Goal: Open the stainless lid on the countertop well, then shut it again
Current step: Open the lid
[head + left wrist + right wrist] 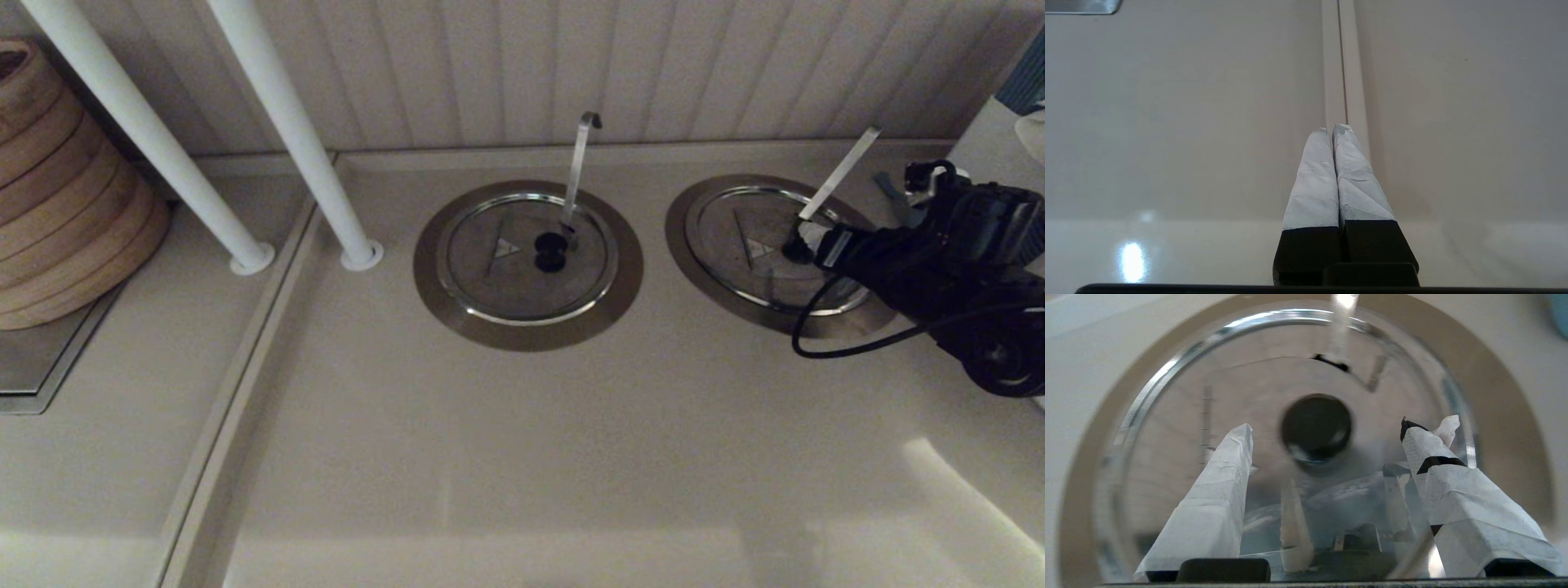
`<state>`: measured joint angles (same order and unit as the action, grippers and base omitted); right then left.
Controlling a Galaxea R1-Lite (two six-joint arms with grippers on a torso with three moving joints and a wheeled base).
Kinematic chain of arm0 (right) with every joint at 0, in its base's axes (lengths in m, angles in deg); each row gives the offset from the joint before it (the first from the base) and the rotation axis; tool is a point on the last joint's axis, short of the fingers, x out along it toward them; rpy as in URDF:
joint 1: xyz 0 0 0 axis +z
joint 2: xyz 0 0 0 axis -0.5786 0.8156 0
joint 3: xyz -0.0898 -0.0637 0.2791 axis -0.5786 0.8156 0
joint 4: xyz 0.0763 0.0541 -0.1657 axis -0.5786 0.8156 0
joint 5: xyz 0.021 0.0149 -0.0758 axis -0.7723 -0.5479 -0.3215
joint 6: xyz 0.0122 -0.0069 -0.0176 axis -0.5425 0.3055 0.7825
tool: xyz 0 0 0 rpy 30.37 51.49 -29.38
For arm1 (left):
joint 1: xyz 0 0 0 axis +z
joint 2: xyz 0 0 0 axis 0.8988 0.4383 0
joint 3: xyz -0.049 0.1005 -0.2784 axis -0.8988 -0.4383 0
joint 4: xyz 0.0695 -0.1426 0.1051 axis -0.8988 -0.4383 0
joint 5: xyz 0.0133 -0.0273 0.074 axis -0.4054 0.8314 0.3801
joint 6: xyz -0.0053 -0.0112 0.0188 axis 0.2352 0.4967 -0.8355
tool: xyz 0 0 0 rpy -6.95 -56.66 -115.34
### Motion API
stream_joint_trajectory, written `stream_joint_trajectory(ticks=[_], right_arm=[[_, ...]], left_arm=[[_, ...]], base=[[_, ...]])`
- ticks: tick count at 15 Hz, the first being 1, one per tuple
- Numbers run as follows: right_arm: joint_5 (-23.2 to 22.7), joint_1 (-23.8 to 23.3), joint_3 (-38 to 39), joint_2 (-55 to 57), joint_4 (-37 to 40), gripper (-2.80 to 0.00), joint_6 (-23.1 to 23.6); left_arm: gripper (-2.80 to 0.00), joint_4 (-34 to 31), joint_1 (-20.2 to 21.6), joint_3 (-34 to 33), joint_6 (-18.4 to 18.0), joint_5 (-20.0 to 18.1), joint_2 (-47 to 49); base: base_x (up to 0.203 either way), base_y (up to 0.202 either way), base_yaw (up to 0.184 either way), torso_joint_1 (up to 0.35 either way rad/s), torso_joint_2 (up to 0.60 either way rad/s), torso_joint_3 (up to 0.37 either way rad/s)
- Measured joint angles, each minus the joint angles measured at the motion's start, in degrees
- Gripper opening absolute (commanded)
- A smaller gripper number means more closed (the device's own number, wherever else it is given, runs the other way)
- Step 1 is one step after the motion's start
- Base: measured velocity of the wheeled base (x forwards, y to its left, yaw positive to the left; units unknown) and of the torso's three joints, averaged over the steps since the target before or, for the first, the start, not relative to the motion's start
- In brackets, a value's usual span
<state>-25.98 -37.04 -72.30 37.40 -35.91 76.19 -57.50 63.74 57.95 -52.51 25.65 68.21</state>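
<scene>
The stainless lid [739, 237] lies flat and closed in the right-hand countertop well [682, 237], with a straight ladle handle [841, 170] rising from its far side. My right gripper [804, 241] reaches in from the right, low over the lid's centre. In the right wrist view it [1329, 428] is open, and its taped fingers [1224, 477] stand on either side of the black knob [1316, 428] without touching it. The lid [1241, 388] and the brownish flange [1506, 416] fill that view. My left gripper [1333, 128] is shut over bare counter, out of the head view.
A like lid [506, 261] with a curled-hook ladle handle [580, 163] sits in the left-hand ring. Two white poles [302, 139] stand further left, and stacked wooden rings [57, 188] at the far left. A panelled wall runs behind the wells. A counter seam [1345, 61] lies beneath the left gripper.
</scene>
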Motion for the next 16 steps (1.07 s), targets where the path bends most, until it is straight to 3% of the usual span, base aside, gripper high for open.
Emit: stream_joint_trajectory(ticks=[16], right_arm=[[0.4,-0.2,-2.3,5.9,-3.9,0.0,-1.8]], left_arm=[[-2.8,0.0,0.0,0.0,0.0,0.0,0.0]], base=[[0.0,0.0,0.0,0.0,0.0,0.0]])
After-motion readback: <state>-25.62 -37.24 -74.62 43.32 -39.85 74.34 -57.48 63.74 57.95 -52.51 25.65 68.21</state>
